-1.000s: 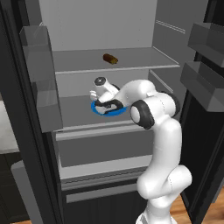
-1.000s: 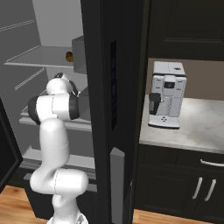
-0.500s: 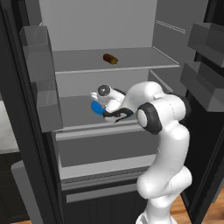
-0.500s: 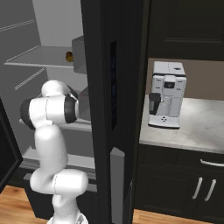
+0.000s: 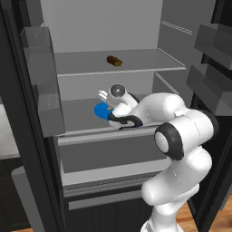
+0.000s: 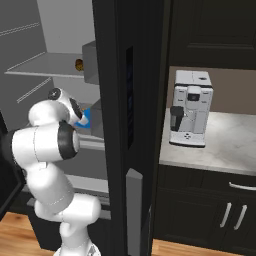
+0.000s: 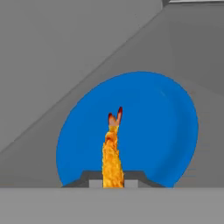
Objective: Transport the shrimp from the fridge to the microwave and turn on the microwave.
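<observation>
Inside the open fridge point(image 5: 113, 31), on its middle grey shelf below the one bearing a dark brown oblong item point(image 5: 114, 60), the blue plate point(image 7: 166, 127) sits beneath the gripper point(image 5: 108, 110), whose fingers clench the orange shrimp point(image 7: 112, 153) over it.

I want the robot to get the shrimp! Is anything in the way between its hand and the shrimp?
Nothing visible is in the way. In the hand view the shrimp is held above the blue plate and reaches right down between the fingertips of the gripper.
</observation>
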Robot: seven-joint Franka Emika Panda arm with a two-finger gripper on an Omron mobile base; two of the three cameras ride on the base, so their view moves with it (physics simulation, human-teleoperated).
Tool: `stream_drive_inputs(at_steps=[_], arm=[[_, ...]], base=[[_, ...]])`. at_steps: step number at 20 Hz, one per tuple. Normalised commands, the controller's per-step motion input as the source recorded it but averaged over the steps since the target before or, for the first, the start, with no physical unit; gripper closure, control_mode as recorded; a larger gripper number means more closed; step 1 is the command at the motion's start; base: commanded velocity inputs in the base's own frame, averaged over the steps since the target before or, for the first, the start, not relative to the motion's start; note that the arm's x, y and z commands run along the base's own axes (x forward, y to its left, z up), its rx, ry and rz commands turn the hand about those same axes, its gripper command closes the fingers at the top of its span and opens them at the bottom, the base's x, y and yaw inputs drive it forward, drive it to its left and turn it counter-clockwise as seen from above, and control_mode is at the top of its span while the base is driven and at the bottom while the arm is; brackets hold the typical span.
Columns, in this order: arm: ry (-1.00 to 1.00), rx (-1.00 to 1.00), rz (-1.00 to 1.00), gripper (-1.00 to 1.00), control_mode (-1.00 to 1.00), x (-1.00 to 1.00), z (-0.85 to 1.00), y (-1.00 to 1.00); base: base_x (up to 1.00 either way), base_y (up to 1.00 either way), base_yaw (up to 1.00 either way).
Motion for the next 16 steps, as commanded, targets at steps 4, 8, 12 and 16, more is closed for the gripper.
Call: stream_drive_inputs(at_steps=[4,8,12,16], arm=[[0.0,0.08,0.0,1.0,-1.0,-0.54,0.91,-0.04],[0.03,0.05,0.0,1.0,-1.0,-0.61,0.46,-0.04],[0.0,0.03,0.0,1.0,-1.0,-0.72,0.24,0.0],[0.0,0.03,0.0,1.0,-1.0,-0.72,0.4,-0.04]], base=[[0.0,0.0,0.0],[0.0,0.0,0.0],[0.0,0.0,0.0],[0.0,0.0,0.0]])
